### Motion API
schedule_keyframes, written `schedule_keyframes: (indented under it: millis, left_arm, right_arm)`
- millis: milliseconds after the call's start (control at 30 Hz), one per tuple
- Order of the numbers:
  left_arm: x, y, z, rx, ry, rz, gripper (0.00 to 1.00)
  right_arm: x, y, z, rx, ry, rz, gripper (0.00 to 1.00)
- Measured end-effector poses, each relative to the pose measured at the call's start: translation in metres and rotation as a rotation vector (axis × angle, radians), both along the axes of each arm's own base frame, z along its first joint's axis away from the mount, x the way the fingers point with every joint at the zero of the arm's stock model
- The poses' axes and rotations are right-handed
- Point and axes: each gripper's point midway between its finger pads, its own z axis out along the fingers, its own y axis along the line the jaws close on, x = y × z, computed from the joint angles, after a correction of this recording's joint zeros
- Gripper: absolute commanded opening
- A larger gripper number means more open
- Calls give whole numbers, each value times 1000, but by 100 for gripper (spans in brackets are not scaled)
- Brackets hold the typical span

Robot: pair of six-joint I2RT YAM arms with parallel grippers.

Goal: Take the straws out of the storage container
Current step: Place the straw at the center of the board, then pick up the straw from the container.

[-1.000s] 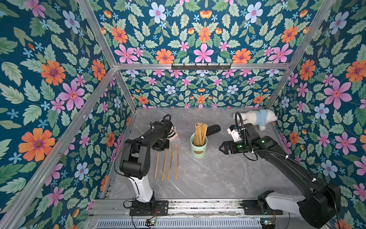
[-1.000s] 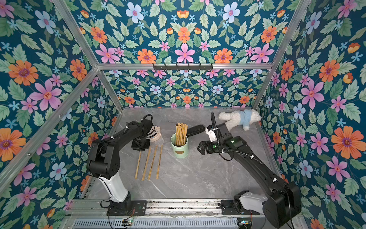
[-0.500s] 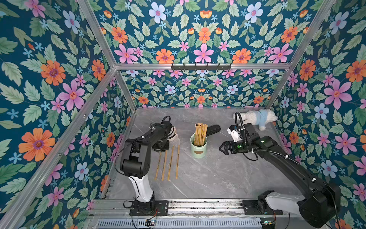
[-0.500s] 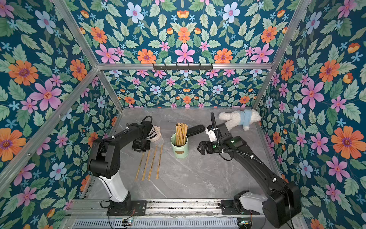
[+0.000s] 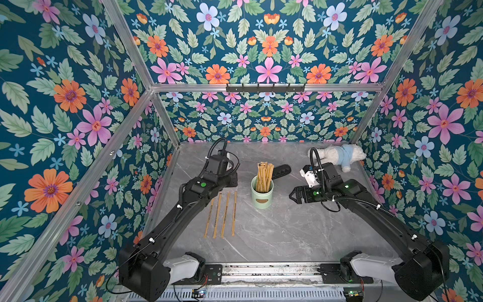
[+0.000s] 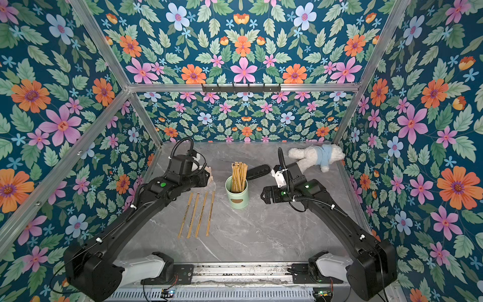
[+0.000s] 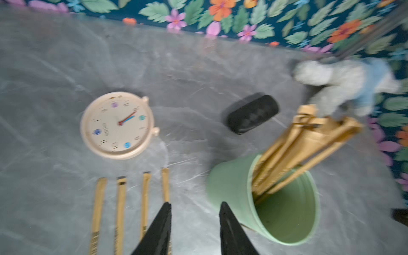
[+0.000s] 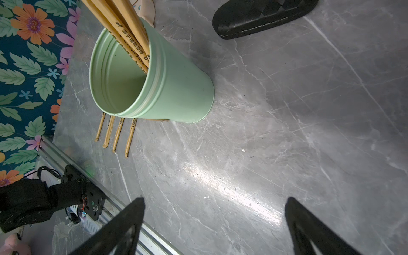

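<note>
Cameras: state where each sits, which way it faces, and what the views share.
Top views: high behind the robot, looking down at the table; left arm and right arm show whole.
Left wrist: on the left arm, facing the clock past the open left end effector.
Right wrist: on the right arm, facing the storage container past the open right end effector.
Shared: storage container, four laid-out straws.
</note>
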Motion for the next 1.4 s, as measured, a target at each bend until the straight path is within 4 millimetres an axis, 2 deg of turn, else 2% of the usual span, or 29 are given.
schedule_keyframes:
  millis: [100, 267, 567, 833, 1400]
  left_arm:
    - [-3, -26, -2, -47, -14, -61, 36]
    - [-7, -60, -14, -88, -2, -125, 36]
    - [0, -94, -17, -103, -8, -158, 35]
    - [8, -104, -28, -78, 11, -139, 31]
    - [24, -112, -37, -49, 20, -117, 23]
  right_arm:
    - [0, 0, 0, 0, 0, 0, 99]
    - [0, 0, 0, 0, 0, 0, 99]
    - [0, 0, -1, -2, 3, 0, 99]
    - [0, 0, -3, -3, 7, 0, 99]
    - [0, 0, -5, -7, 14, 0, 99]
